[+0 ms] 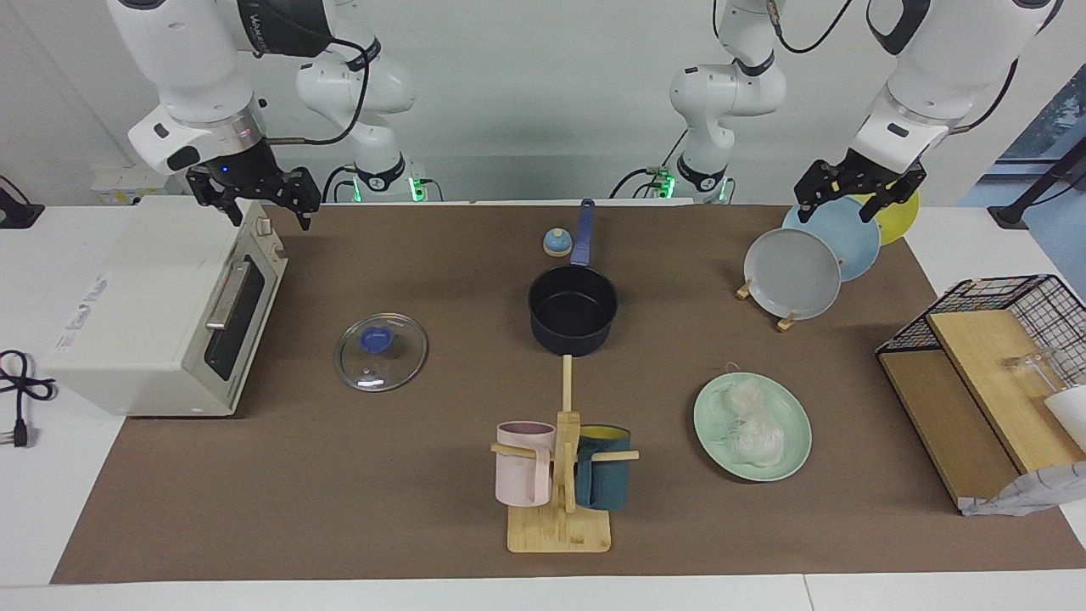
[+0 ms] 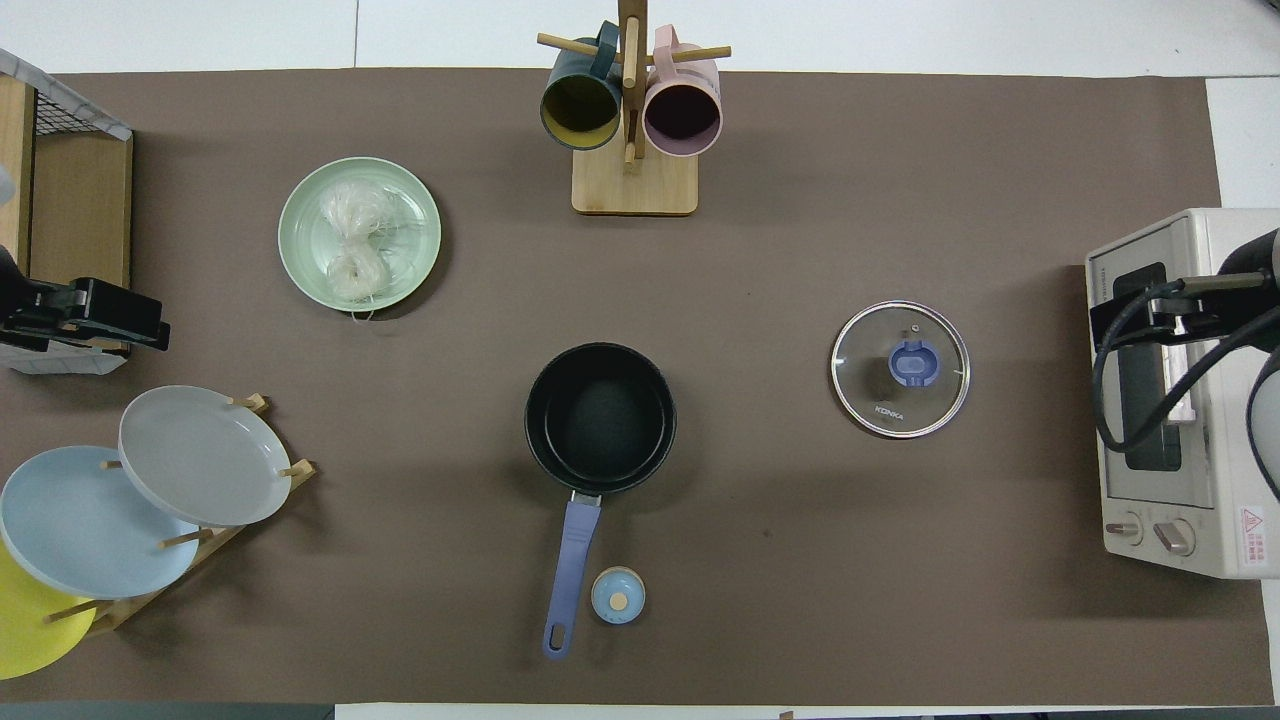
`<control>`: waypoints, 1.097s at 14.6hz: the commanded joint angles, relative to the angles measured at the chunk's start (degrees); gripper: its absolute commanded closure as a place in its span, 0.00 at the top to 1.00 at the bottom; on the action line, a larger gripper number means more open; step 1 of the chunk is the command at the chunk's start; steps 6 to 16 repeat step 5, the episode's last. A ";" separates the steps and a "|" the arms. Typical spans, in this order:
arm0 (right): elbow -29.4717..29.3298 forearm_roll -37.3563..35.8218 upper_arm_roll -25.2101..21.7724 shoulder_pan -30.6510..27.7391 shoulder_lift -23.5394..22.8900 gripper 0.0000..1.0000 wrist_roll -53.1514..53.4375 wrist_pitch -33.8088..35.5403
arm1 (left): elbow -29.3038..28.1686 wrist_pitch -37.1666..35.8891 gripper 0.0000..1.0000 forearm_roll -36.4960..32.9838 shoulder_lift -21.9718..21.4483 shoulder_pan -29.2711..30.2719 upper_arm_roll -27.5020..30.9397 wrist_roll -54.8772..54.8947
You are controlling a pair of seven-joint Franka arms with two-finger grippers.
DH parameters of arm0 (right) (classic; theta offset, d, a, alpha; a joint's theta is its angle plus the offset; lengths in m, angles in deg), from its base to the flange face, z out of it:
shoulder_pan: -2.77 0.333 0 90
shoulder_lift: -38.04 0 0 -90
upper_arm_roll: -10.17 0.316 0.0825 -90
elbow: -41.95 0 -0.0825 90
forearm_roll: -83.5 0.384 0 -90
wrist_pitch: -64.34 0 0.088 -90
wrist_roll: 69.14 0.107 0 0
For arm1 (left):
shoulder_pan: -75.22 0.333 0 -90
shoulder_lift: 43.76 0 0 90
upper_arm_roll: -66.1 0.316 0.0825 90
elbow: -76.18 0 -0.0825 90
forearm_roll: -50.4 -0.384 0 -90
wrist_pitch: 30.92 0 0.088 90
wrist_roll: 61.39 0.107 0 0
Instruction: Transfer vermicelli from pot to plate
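The vermicelli [image 1: 750, 422] lies as a whitish bundle on the mint-green plate [image 1: 790, 446], farther from the robots than the pot and toward the left arm's end; both also show in the overhead view, vermicelli [image 2: 355, 240] on the plate [image 2: 303, 250]. The navy pot [image 1: 573, 310] stands mid-table with a bare black inside [image 2: 600, 415], its blue handle [image 2: 570, 560] pointing toward the robots. My left gripper [image 1: 836, 208] is open and empty, raised over the plate rack. My right gripper [image 1: 270, 212] is open and empty, raised over the toaster oven.
A glass lid [image 1: 381, 351] lies between pot and toaster oven [image 1: 153, 305]. A mug tree [image 1: 563, 467] holds a pink and a teal mug. A rack [image 1: 785, 322] holds grey, light blue and yellow plates. A small blue bell [image 1: 556, 243] sits beside the handle. A wire basket [image 1: 1010, 373] stands at the left arm's end.
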 commanded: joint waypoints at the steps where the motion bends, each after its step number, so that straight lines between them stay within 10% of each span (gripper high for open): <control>1: 1.02 1.28 -0.49 -0.09 0.79 1.00 -1.63 -0.36 | 1.06 -0.13 1.00 -0.89 1.04 2.02 -2.31 -0.33; 16: 1.11 1.28 -0.49 -0.09 0.79 1.00 -1.63 -0.27 | 1.15 0.04 1.00 -0.10 1.03 2.82 -2.93 -0.41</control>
